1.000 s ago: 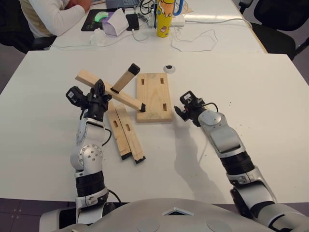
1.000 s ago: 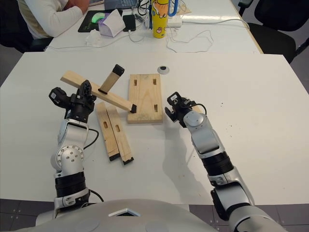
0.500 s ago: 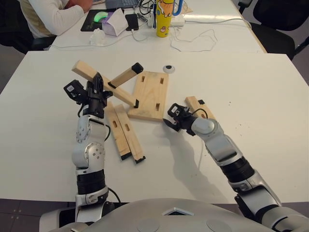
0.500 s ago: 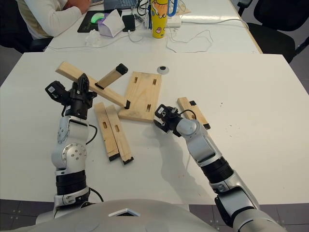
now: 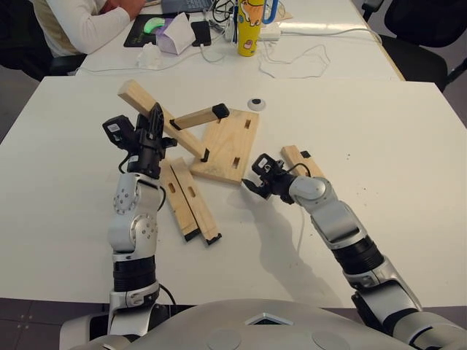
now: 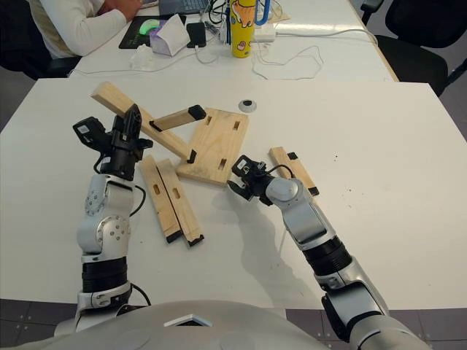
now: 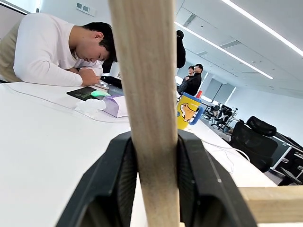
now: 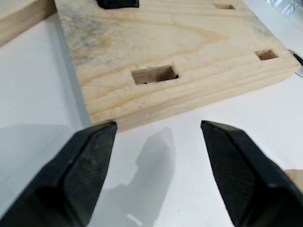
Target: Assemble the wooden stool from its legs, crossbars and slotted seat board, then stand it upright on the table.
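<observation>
**Q:** Shifts over the last second?
**A:** Steeper tilt of the leg [image 5: 179, 132] in the left gripper [image 5: 151, 135], far end raised. Rotation of the seat board [image 5: 233, 142] on the table [image 5: 408, 146], near end swung toward the robot's left. Advance of the right gripper [image 5: 255, 177] from beside the board to its near corner, uncovering a loose leg [image 5: 300, 160] just beside the right forearm.

**Q:** State of the tools?
**A:** Left: pressed tight on the leg partway along, wood pinched between both pads. Right: spread wide, low over the table, one tip at the board's near corner, the other out to the side of it, apparently not touching the wood.

**Q:** Outward from there?
**A:** From the held leg, a shorter black-capped piece [image 5: 197, 117] jutting sideways over the board's far end. Capped lower end of the leg resting at the board's left edge. Between left arm and board, two slotted pieces [image 5: 191, 200] lying flat, side by side, touching. Visible slots in the board unfilled.

**Q:** Likely faults?
**A:** By judgement only:
- Further dragging of the unpinned board by the capped end under leverage from the left arm, carrying the slots out of line.
- Twist or slip of the leg in the pads, given the off-centre grasp and the side piece's weight.
- Slanted closing on the corner, squeezing the board away instead of pinning it.
- Nudging of the loose leg by the right forearm.
</observation>
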{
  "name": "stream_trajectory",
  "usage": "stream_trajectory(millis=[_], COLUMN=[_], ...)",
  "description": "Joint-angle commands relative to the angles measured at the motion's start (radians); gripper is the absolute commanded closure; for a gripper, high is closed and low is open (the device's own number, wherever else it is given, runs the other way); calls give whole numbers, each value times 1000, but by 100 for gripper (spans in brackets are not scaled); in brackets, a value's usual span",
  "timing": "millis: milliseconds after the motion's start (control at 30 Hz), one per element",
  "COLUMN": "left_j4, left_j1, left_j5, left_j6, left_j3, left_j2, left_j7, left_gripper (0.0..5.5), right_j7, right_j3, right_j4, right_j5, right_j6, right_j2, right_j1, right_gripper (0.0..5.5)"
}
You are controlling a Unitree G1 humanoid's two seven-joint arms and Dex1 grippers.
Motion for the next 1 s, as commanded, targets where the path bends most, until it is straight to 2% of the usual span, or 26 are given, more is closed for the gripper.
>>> stream_trajectory(millis=[33, 200, 433, 1000], left_j4=[76, 69, 47, 21], left_j1=[10, 13, 29, 17], left_j5=[2, 5, 75, 99], left_j6=[58, 79, 75, 172], left_j3=[22, 24, -51, -133], left_j2=[30, 36, 71, 116], left_j7=[-16, -8, -44, -88], left_gripper=[445, 445, 445, 445], right_j7=[6, 5, 4, 8], right_j3=[-11, -17, -25, -71], right_j4=[2, 2, -1, 13], right_j5=[7, 7, 8, 36], right_j6=[11, 14, 19, 6], right_j2=[8, 9, 10, 11], right_j1=[-22, -22, -24, -42], right_gripper=[220, 220, 220, 220])
